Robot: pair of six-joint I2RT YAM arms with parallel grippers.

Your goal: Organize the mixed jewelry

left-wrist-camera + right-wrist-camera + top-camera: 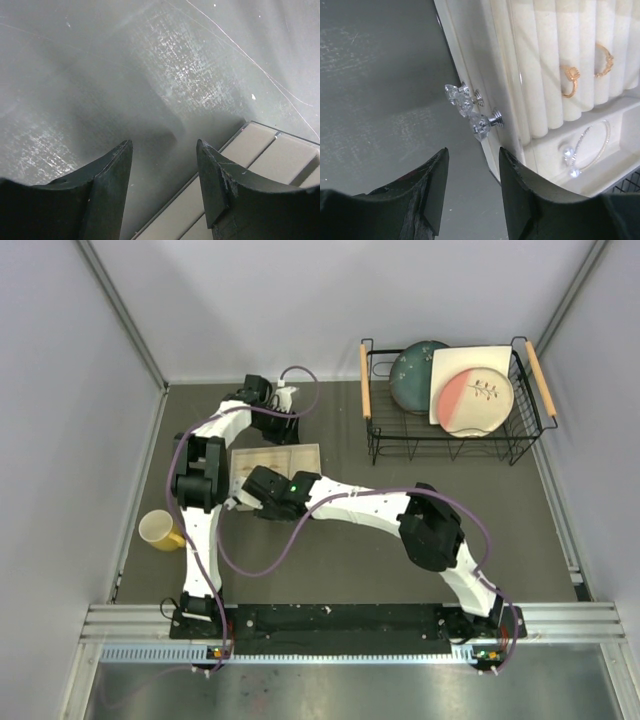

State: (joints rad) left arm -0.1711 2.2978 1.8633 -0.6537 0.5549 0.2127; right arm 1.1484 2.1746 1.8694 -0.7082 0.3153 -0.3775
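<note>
The beige jewelry tray (pixel 300 457) sits left of mid-table. In the right wrist view it (pixel 485 60) has crystal knobs (pixel 485 124) on its side. Two gold rings (pixel 569 80) (pixel 603 60) sit in its ring rolls. A thin silver bracelet hoop (pixel 592 145) lies in the compartment beside them. My right gripper (pixel 472 155) is open and empty, just off the tray's knobbed side; it shows from above (pixel 245 497) at the tray's near side. My left gripper (pixel 164 145) is open and empty over bare table at the tray's edge (pixel 260 150), at the tray's far side from above (pixel 282 435).
A yellow cup (pixel 157 529) stands at the left edge of the table. A black wire dish rack (pixel 385 435) at the back right holds a dark green plate (pixel 412 375) and a white-and-pink plate (pixel 478 390). Grey walls enclose the table.
</note>
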